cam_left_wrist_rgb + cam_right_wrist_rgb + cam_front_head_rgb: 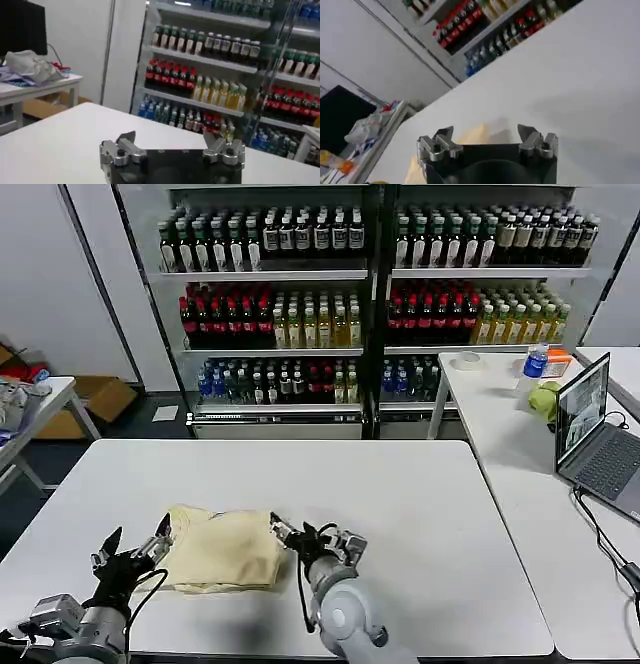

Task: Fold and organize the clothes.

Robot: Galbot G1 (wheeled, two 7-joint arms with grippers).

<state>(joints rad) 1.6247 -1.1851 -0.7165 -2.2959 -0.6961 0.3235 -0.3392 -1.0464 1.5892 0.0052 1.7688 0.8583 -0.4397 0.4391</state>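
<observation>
The cream T-shirt [222, 550] lies folded on the white surface [400, 514] between my two arms, its long axis running left to right. My left pincer [135, 549] sits at its left edge, spread wide and empty. My right pincer [312, 536] sits at its right edge, equally parted, gripping nothing. My right wrist view catches a cream fold [475, 135] just past the fingertips [524, 131]; my left wrist view catches bare surface [65, 135].

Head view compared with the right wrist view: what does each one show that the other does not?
Head view alone: the left gripper, open, at the left edge of the folded cream T-shirt, and a laptop on the side table. Right wrist view alone: a dark monitor beyond a cluttered table. Both: the open right gripper, the T-shirt, the white table and the drink shelves.
</observation>
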